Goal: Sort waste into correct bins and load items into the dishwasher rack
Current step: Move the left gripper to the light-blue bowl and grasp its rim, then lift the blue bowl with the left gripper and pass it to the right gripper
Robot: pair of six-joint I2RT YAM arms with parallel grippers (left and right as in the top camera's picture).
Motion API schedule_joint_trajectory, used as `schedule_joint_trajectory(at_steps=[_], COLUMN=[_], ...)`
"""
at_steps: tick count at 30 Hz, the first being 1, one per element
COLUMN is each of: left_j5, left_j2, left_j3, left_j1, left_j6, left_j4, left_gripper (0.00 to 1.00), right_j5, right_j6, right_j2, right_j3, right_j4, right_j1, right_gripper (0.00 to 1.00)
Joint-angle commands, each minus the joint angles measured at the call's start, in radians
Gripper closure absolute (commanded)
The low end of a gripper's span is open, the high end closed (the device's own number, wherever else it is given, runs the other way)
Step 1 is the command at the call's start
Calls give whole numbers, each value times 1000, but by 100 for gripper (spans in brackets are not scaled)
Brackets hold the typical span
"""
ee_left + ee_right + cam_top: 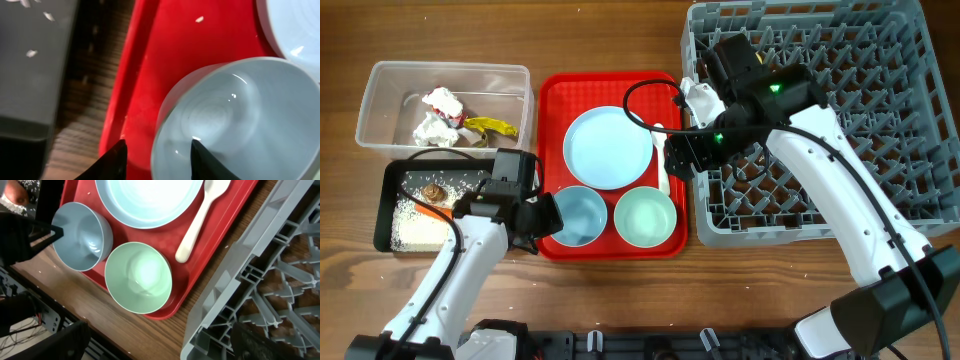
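The light blue bowl [578, 215] [240, 115] stands at the front left of the red tray [555, 110]. My left gripper [548, 218] [159, 160] is open astride the bowl's left rim, one finger inside and one outside over the tray, with a gap to the rim. Beside the bowl are the pale green bowl [645, 215] [139, 277], the pale blue plate [608, 147] and the white spoon [663, 170] [197, 225]. My right gripper [680, 155] [165, 345] hangs wide open and empty between the tray and the grey rack [880, 120].
The clear tub [380, 100] at the back left holds crumpled white paper [435, 128] and a yellow wrapper [490, 126]. The black tray [392, 190] in front of it holds rice [420, 230] and a brown lump [432, 190]. A white part of my right arm shows at the rack's left edge.
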Motion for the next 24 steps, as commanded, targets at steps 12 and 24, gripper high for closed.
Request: schedule_joint_trajectory(at_steps=[12, 24], left_j5=[43, -13], left_j2=[-26, -140], left_j3=[-37, 317], left_j1=[-4, -158], left_j6=[-2, -34], left_j4=[8, -220], left_gripper=[96, 96], right_j5=[-33, -124], right_j6=[8, 1], right_j2=[10, 10], right_j3=[-5, -5], right_j4=[34, 120], right_j1=[2, 71], right_gripper=[7, 18])
